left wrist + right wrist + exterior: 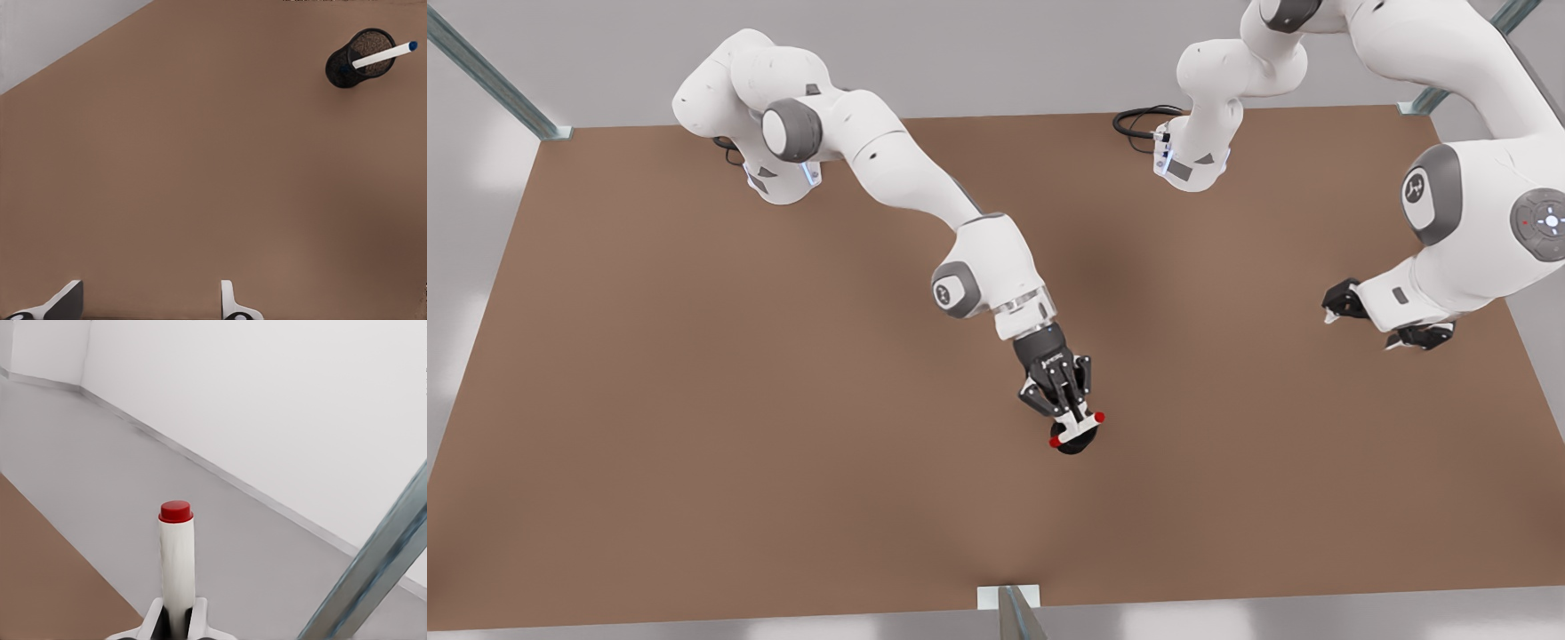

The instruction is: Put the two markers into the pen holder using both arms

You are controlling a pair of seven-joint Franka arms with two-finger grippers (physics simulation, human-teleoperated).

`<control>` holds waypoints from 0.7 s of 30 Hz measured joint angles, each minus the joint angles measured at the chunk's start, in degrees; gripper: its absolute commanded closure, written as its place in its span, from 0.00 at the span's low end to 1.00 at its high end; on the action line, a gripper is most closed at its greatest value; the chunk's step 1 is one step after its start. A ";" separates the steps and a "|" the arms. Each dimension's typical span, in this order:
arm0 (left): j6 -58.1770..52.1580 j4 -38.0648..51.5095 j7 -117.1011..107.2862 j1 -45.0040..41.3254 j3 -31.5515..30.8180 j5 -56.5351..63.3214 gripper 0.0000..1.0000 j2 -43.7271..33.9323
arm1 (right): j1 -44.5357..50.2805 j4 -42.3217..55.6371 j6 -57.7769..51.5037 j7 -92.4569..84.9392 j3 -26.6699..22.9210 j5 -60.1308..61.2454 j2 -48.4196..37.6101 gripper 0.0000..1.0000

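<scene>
Front view: right pincer (1076, 425) clamps the red marker (1077, 428) above the black pen holder (1076, 444) mid-tabletop (694, 400). Left pincer (1374, 324) hangs apart, empty, well aside; blue marker (381, 55) stands inside the holder.

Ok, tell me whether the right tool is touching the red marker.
Touching. In the right wrist view the right tool has its fingers closed against the red marker's white barrel; the front view shows it held above the pen holder.
</scene>
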 measured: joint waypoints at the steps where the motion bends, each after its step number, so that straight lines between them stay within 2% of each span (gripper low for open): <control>1: 0.03 -0.03 -1.28 0.04 0.00 0.06 0.00 0.04 | 0.22 0.09 0.31 1.15 -0.28 -0.01 0.27 0.79; 21: 0.69 -0.13 -16.31 0.30 0.09 -0.11 0.00 0.49 | 2.74 -0.05 4.83 23.67 -4.87 -0.03 7.84 0.79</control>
